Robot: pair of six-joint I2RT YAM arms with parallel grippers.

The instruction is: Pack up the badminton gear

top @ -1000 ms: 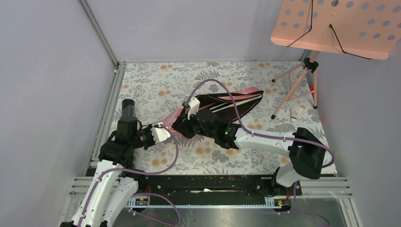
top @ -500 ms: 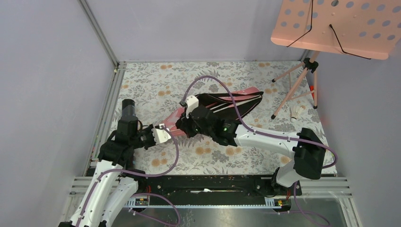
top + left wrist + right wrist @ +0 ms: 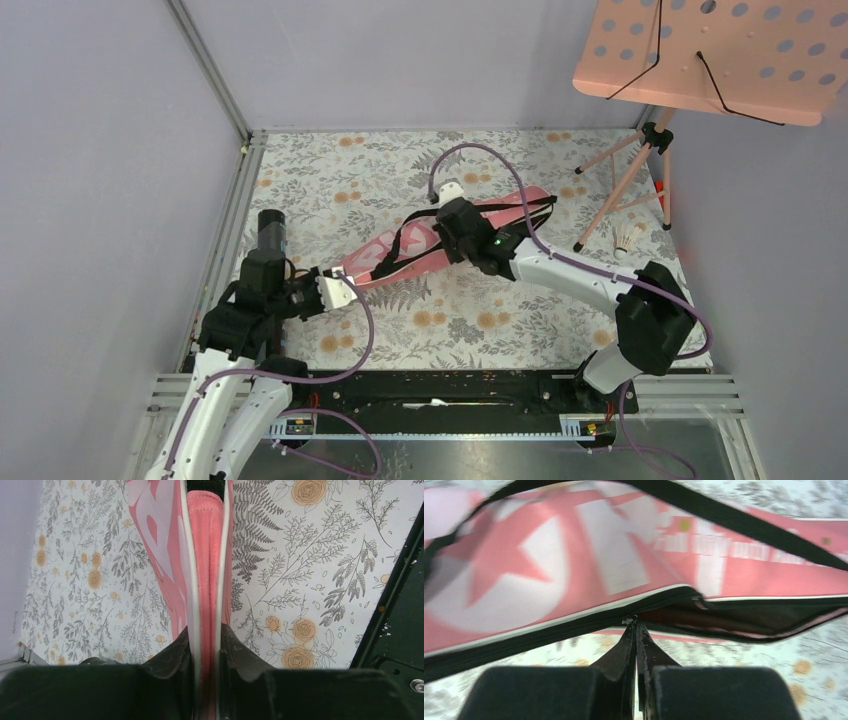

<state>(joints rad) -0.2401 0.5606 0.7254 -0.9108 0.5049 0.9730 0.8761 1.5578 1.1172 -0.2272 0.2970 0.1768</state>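
Observation:
The long pink racket bag (image 3: 400, 250) lies diagonally on the floral table. My left gripper (image 3: 347, 284) is shut on its narrow near end; in the left wrist view the pink strip with white piping (image 3: 206, 570) runs between the fingers of the left gripper (image 3: 205, 632). My right gripper (image 3: 441, 234) sits mid-bag, shut on the zipper pull (image 3: 629, 620), as the right wrist view of the gripper (image 3: 636, 627) shows. Right of the pull the bag's mouth (image 3: 744, 617) still gapes. A shuttlecock (image 3: 627, 238) lies at the right. A black tube (image 3: 271, 230) lies under the left arm. The rackets are hidden.
A pink perforated music stand (image 3: 715, 55) overhangs the back right corner, its tripod legs (image 3: 625, 190) planted beside the bag's wide end and the shuttlecock. Grey walls and a metal frame rail (image 3: 235, 215) border the table on the left.
My right gripper has closed tight on the zipper pull and drawn it toward the bag's wide end, shutting the black open flap. The left arm has eased back slightly, still holding.

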